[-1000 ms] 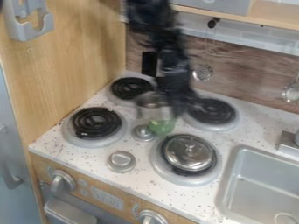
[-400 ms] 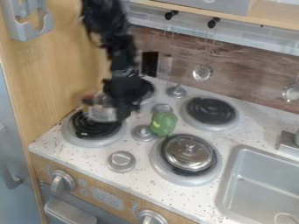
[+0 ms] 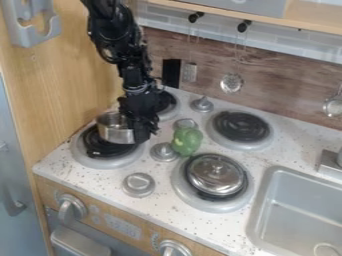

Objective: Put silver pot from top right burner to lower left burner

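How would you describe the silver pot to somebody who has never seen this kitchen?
On the speckled white stovetop, look at the left front burner. The small silver pot is over it, next to the black claw. Its top is open, whereas the right front burner bears a round silver lid.

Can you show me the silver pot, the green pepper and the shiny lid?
silver pot [image 3: 115, 134]: camera view, its side
green pepper [image 3: 187, 141]: camera view, its middle
shiny lid [image 3: 212, 179]: camera view, its top

Room for passing is left over the top right burner [image 3: 240, 127]. Low passage between the burners is hindered by the pepper [image 3: 187, 140] and knobs [image 3: 163, 151]; the lower right burner [image 3: 244, 195] is occupied by the lid [image 3: 216, 173].
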### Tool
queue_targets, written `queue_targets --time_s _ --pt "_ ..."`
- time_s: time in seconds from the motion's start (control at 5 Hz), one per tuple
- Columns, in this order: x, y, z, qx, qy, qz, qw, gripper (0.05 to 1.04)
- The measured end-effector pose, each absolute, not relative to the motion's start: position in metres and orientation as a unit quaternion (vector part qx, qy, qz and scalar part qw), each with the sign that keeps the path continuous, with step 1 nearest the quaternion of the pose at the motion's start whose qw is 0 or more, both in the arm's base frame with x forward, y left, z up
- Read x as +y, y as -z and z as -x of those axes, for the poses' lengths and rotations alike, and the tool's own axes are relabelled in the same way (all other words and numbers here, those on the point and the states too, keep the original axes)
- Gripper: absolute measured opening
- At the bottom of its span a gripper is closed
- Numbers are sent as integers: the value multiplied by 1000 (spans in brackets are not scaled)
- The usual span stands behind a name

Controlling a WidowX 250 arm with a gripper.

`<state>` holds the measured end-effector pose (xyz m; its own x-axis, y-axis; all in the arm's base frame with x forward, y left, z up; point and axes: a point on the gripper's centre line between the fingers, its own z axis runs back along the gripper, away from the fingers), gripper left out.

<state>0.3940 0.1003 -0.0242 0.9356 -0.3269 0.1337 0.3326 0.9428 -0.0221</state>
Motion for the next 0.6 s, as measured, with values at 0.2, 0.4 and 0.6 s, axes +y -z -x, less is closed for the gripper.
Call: queue_targets --time_s 0.2,0.4,0.6 --pt "107 29 -390 -45 127 38 990 65" --pt "125 29 -383 -39 79 39 995 83" --pt "133 36 -368 -27 48 54 997 247"
